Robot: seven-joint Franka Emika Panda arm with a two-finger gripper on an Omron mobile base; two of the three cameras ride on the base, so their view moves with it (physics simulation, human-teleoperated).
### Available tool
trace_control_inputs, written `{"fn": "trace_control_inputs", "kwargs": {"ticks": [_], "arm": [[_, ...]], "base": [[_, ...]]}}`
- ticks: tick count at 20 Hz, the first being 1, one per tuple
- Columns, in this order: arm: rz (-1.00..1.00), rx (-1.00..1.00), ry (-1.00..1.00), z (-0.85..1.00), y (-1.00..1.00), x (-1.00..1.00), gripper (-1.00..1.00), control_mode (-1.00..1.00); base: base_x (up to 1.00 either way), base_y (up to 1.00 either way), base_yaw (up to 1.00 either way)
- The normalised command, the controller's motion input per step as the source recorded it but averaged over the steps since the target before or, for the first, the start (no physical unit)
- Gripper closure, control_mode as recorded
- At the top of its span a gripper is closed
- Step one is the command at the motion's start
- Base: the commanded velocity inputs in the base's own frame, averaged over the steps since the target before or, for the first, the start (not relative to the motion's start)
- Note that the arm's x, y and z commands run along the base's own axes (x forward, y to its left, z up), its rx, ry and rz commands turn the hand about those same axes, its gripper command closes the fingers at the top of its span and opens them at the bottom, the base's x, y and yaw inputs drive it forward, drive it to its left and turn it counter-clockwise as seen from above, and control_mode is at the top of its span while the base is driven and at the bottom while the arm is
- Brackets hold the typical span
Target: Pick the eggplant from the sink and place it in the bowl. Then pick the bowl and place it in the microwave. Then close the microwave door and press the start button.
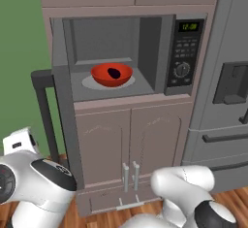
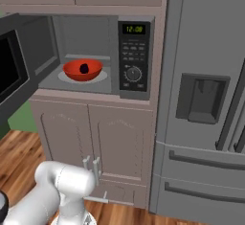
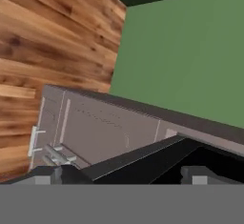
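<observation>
One bowl [image 1: 112, 74], glossy red-orange and shallow, sits on the pale round plate [image 1: 92, 83] inside the microwave [image 1: 127, 53], and we see the small dark eggplant [image 1: 113, 72] lying in it. The microwave door [image 2: 12, 71] stands swung wide open (black glass, dark grey frame), its edge crossing just ahead of our claw [image 3: 126, 178]. Both dark fingertips [image 3: 66, 174] rise well apart with nothing between them. Beyond the claw lie taupe cabinet doors [image 3: 90, 132], wood-grain floor [image 3: 52, 37] and a flat green wall [image 3: 190, 51]. The bowl is far from the claw, up in the grey cavity.
</observation>
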Motion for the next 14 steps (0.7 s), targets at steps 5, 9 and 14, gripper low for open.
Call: {"fn": "trace_control_inputs", "kwargs": {"ticks": [5, 9, 14], "arm": [[-0.01, 0.02, -0.11, -0.22, -0.35, 0.87, -1.0, -1.0], [-0.08, 0.14, -0.04, 0.0, -1.0, 0.46, -1.0, -1.0], [-0.09, 0.18, 0.0, 0.02, -1.0, 0.43, -1.0, -1.0]], "base": [[0.0, 0.0, 0.0], [0.0, 0.0, 0.0], [0.0, 0.0, 0.0]]}}
